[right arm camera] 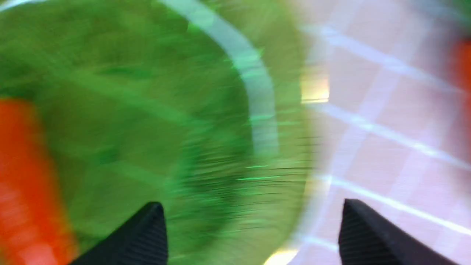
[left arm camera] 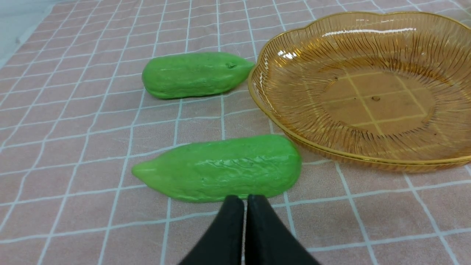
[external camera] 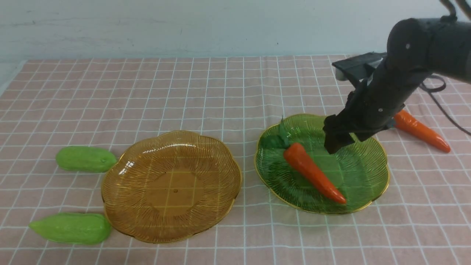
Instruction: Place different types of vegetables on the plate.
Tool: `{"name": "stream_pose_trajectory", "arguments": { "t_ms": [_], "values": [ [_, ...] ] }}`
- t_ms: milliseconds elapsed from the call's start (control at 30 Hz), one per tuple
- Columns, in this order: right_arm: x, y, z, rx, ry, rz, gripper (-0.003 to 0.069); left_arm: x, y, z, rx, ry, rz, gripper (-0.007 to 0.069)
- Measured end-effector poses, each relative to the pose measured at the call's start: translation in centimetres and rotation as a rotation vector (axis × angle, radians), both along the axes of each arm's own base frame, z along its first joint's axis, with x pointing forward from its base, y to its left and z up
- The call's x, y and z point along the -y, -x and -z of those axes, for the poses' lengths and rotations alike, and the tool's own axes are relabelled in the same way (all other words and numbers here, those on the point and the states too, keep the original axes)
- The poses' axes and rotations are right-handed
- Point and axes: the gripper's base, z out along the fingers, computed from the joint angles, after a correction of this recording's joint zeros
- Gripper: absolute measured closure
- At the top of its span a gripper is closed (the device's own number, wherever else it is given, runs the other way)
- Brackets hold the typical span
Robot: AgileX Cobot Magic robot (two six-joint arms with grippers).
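Observation:
An orange carrot with a dark green top lies in the green plate. My right gripper hangs open just above that plate, to the carrot's right, with nothing between its fingers. A second carrot lies on the cloth behind the right arm. Two light green gourds rest on the cloth left of the amber plate, which holds nothing. In the left wrist view my left gripper is shut and empty, just short of the near gourd. The right wrist view is blurred.
A pink checked cloth covers the table up to a pale wall at the back. The two plates stand side by side with a narrow gap between them. The left arm does not show in the front view.

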Motion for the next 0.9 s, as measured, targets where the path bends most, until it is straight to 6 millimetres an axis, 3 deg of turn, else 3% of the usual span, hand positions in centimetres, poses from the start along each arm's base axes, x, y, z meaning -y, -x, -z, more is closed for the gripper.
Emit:
{"name": "stream_pose_trajectory", "arguments": {
  "t_ms": [33, 67, 167, 267, 533, 633, 767, 900],
  "values": [
    [1.4, -0.7, -0.3, 0.021, 0.022, 0.036, 0.0131, 0.0, 0.0, 0.0, 0.0, 0.0, 0.0, 0.0628],
    [5.4, -2.6, -0.1, 0.061, 0.053, 0.124, 0.0286, 0.0, 0.0, 0.0, 0.0, 0.0, 0.0, 0.0628],
    [7.7, -4.0, 1.1, 0.07, 0.079, 0.146, 0.0347, 0.0, 0.0, 0.0, 0.0, 0.0, 0.0, 0.0628],
    [8.9, -5.0, 2.5, 0.054, 0.096, 0.143, 0.0324, 0.0, 0.0, 0.0, 0.0, 0.0, 0.0, 0.0628],
    [10.2, -7.0, 5.7, 0.056, 0.219, 0.089, 0.0113, 0.0, 0.0, 0.0, 0.0, 0.0, 0.0, 0.0628],
    [10.4, -7.4, 7.0, 0.05, 0.248, 0.071, 0.0076, 0.0, 0.0, 0.0, 0.0, -0.003, 0.0, 0.0628],
    [10.4, -7.6, 8.6, 0.025, 0.248, 0.066, 0.0091, 0.1, 0.0, -0.1, 0.004, 0.07, -0.01, 0.0628],
    [10.1, -7.6, 9.1, 0.014, 0.216, 0.077, 0.0222, 0.7, -0.1, -0.4, 0.012, 0.373, -0.037, 0.0628]
  ]
}}
